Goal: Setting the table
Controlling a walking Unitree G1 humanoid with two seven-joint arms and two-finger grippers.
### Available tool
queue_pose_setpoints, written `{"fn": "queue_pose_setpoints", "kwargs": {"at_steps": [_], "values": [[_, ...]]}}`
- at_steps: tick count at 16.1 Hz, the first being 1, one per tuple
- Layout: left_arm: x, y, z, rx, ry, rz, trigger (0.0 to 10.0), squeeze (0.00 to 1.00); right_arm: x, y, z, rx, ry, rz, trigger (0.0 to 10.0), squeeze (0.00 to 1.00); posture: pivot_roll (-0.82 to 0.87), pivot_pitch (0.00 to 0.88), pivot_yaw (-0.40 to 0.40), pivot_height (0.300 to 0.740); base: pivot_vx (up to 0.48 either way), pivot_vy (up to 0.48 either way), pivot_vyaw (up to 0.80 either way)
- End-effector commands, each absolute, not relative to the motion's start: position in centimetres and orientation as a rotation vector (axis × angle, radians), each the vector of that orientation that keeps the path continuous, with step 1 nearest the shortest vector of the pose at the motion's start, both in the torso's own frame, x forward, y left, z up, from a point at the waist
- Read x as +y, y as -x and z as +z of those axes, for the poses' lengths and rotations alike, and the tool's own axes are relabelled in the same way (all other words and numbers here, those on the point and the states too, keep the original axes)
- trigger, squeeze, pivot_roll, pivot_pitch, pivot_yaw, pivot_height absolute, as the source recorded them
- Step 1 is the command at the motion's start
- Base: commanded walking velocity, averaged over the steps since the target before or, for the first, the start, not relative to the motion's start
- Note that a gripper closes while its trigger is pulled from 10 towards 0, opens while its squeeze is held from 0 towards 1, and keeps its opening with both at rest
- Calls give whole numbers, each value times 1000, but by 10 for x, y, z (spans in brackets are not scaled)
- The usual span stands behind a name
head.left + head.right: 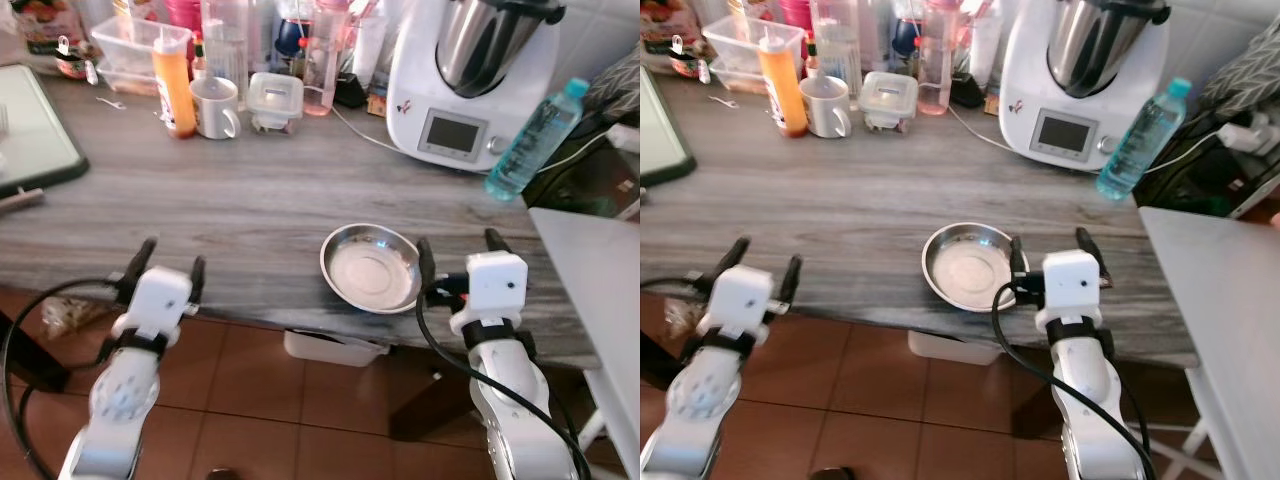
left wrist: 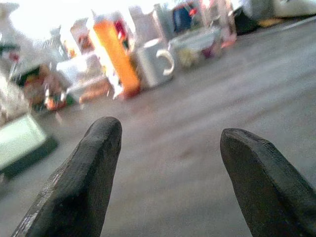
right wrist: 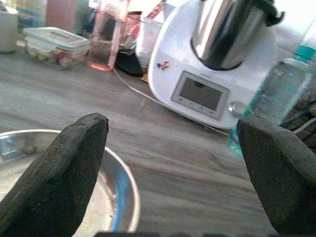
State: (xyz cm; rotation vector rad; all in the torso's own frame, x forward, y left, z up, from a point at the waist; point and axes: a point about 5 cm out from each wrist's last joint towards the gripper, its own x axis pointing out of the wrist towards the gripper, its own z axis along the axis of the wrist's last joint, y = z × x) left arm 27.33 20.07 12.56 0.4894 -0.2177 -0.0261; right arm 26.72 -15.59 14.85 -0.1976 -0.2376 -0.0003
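Left gripper [image 1: 165, 268] lower left, fingers spread, right gripper [image 1: 458, 256] lower right, spread beside one metal bowl [image 1: 369, 267], one mug [image 1: 215, 107] upper left.

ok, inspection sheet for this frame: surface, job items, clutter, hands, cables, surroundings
Surface: grey wood-grain table, bare across the middle.
Job's things: empty steel bowl near the front edge; white mug at the back.
Clutter: orange sauce bottle, small lidded container, white kitchen machine, blue water bottle, dark-framed tray on the robot's left.
Hands: left hand open, at the front edge, holding nothing; right hand open, its left finger beside the bowl rim.
Cables: white cord runs along the table to the machine; black cable along the right arm.
Surroundings: terracotta tile floor, white surface on the right.
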Motion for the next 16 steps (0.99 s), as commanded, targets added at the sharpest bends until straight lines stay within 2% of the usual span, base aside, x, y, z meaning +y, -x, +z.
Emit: {"fn": "queue_pose_setpoints", "kwargs": {"at_steps": [1,3,6,16], "values": [[192,-279,124,-216,-499,-87,10000,0,-164,-262,154,-270,212,-58,10000,0,255,77,-59,740,0,0,0],[183,-290,128,-231,-512,-151,10000,0,-169,-253,152,-269,213,-120,10000,0,216,68,-17,740,0,0,0],[185,-299,132,-232,-525,-160,10000,0,-173,-246,149,-264,213,-170,10000,0,195,61,13,740,0,0,0],[196,-280,112,-166,-471,-94,10000,0,-172,-247,149,-239,232,-112,10000,0,238,96,-62,740,0,0,0]]}}
